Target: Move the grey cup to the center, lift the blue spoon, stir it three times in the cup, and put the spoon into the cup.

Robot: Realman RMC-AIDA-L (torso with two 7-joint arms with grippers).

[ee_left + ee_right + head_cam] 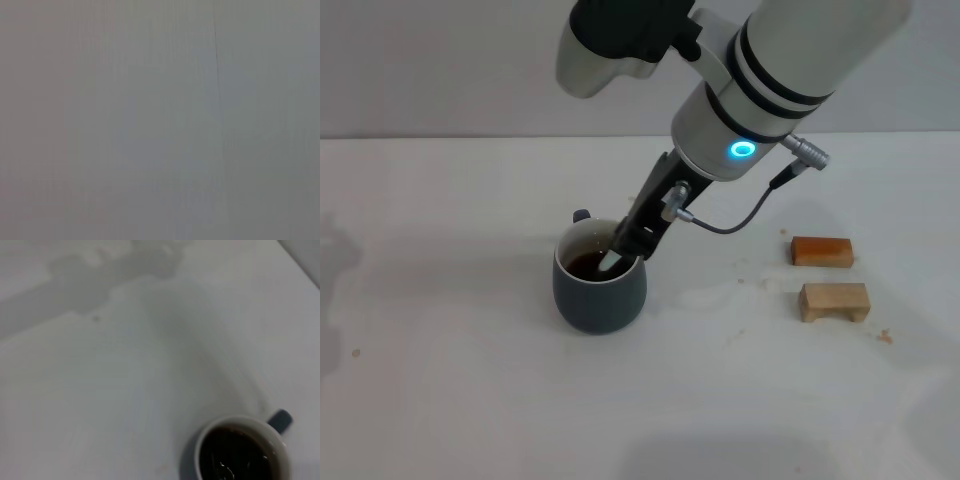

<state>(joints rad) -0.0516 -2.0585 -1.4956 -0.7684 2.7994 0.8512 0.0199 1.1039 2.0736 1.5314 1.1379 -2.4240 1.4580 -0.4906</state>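
Observation:
The grey cup [600, 290] stands on the white table left of middle, its small handle [581, 216] at the far side and dark brown liquid inside. My right gripper [628, 247] reaches down from the upper right to the cup's rim. It holds the blue spoon [611, 262], whose pale end dips slanted into the liquid. In the right wrist view the cup [280, 452] and its handle [280, 419] show from above, with a glint [225, 471] in the liquid. The left gripper is out of view; the left wrist view shows only a blank grey surface.
Two small wooden blocks lie to the right of the cup, a darker one [822, 251] farther back and a lighter one [834, 301] nearer. Small crumbs [885, 337] lie beside them. The white table [440, 380] stretches around the cup.

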